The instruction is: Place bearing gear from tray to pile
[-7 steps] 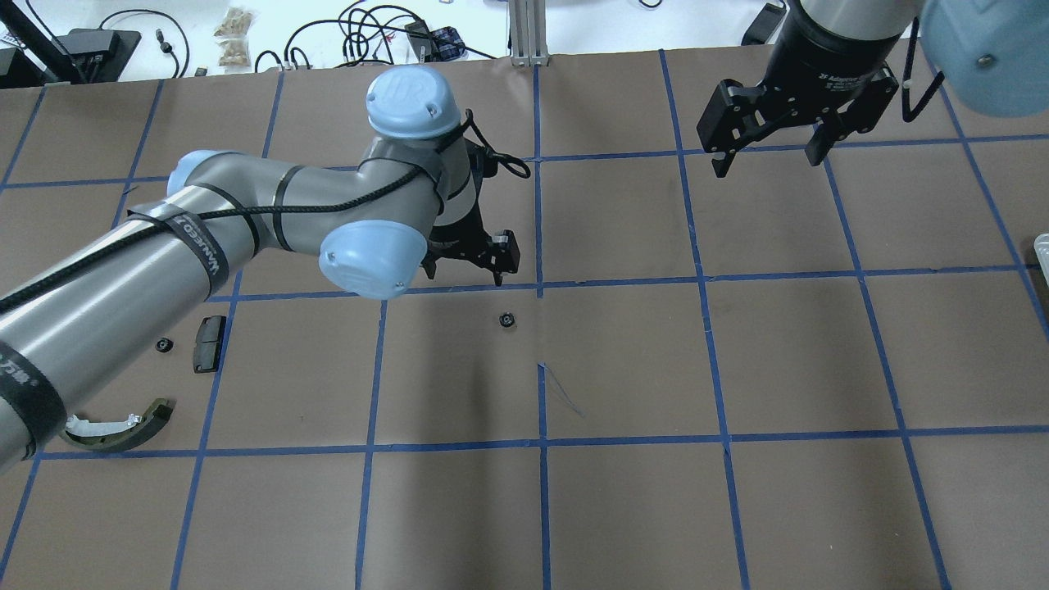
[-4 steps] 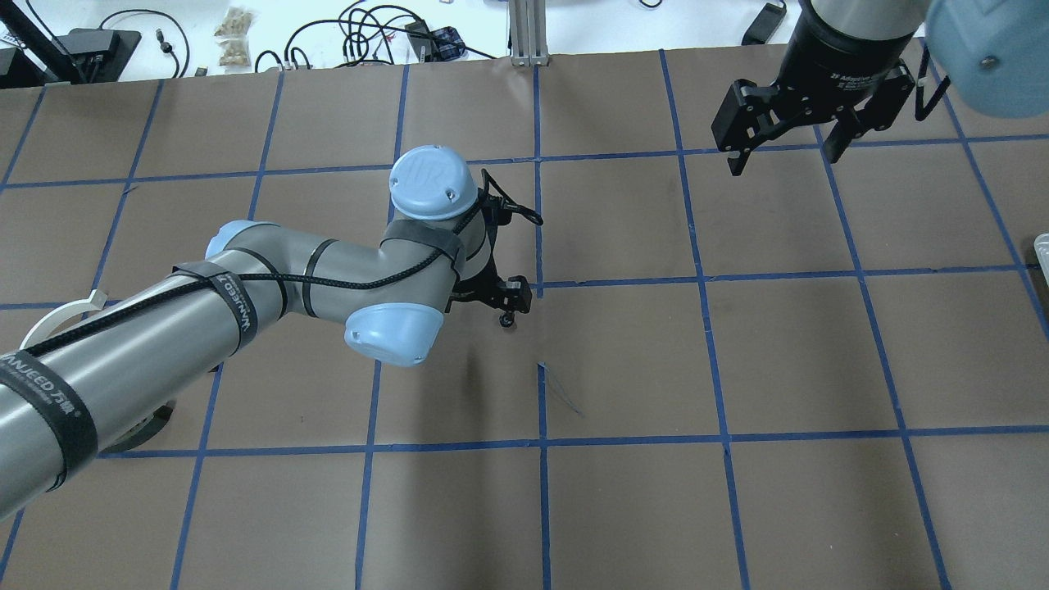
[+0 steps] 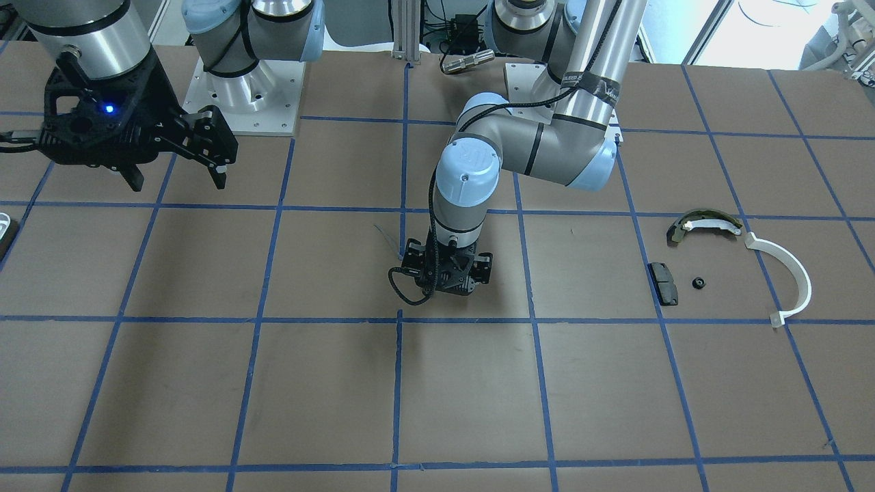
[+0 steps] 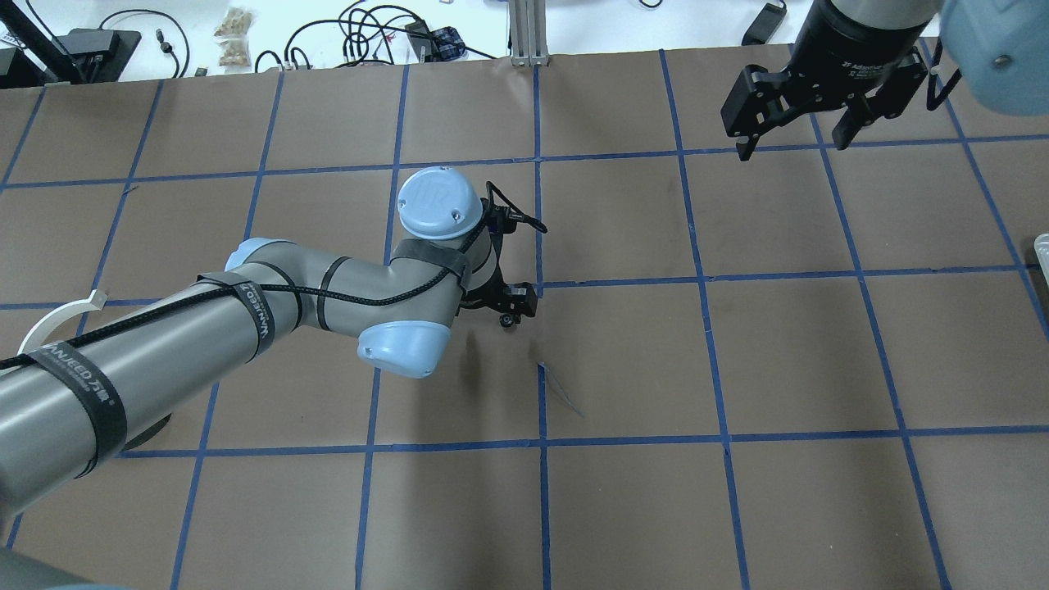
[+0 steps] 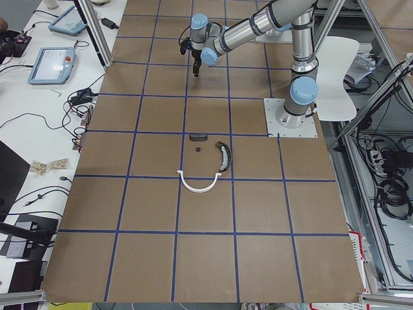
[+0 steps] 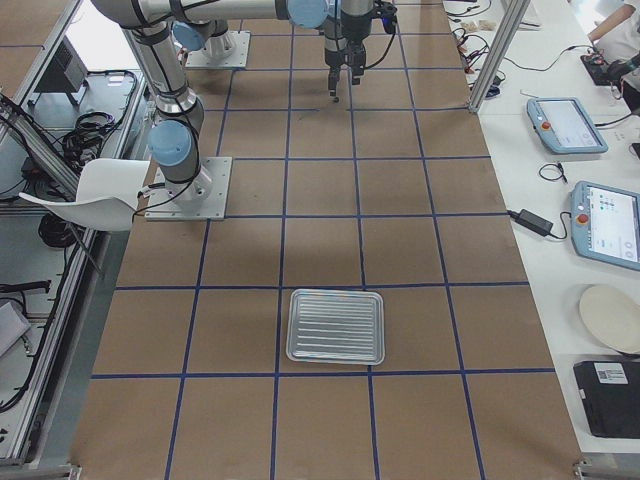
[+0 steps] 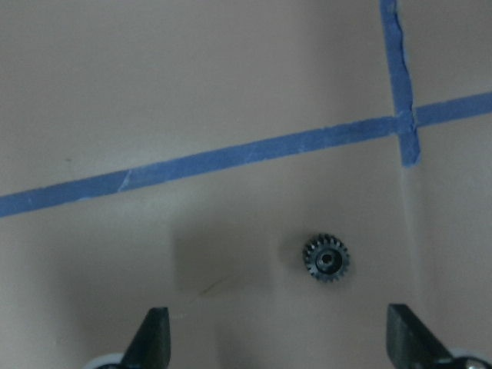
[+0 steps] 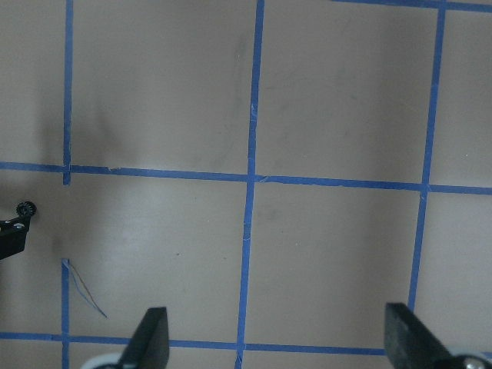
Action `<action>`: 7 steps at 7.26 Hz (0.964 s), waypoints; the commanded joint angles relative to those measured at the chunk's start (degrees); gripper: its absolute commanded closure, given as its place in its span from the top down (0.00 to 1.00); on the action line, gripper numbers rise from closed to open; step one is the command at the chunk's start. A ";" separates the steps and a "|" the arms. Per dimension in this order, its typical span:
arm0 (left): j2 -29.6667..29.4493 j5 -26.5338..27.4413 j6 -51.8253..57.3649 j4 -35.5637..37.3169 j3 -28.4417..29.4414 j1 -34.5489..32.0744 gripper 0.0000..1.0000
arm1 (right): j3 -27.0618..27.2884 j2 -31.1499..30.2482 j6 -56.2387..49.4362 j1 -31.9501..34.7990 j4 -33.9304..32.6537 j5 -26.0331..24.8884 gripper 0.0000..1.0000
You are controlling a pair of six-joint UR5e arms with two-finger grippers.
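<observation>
The bearing gear (image 7: 326, 258), small, black and toothed, lies on the brown paper just below a blue tape crossing. My left gripper (image 7: 278, 332) hangs open low over it, one fingertip on each side, touching nothing. In the overhead view the gear (image 4: 509, 320) peeks out beside the left gripper (image 4: 506, 305). The pile (image 3: 704, 224) holds an olive-and-white shoe, a white half-ring strip (image 3: 793, 277), a black pad (image 3: 663, 283) and another small gear (image 3: 698, 282). The tray (image 6: 335, 326) is bare metal. My right gripper (image 4: 807, 123) hangs open and empty at the far right.
The left arm's forearm (image 4: 164, 369) lies over most of the pile in the overhead view; only part of the half-ring and an edge of the shoe show. A thin scratch mark (image 4: 561, 389) crosses the paper near the gear. Tablets and cables sit on the side bench (image 5: 51, 64).
My left arm swung toward the robot and dropped until its open fingers straddle the gear. The right gripper drifted farther right and back, still open.
</observation>
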 commanded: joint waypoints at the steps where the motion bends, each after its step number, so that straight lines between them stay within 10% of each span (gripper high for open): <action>1: -1.68 -0.03 -0.20 2.61 0.08 -0.94 0.97 | 0.08 0.05 0.01 -0.04 -0.67 0.15 1.00; 2: -2.04 -0.11 -0.64 2.88 0.08 -1.20 0.92 | 0.00 -0.03 0.01 0.22 -0.67 0.24 1.00; 4: -2.04 -0.38 -1.17 2.88 -0.01 -2.17 0.45 | 0.00 0.06 -0.08 0.14 -0.85 0.15 1.00; 7: -2.22 -0.38 -0.47 2.88 0.25 -2.17 0.37 | 0.00 0.05 -0.08 0.22 -1.02 0.24 1.00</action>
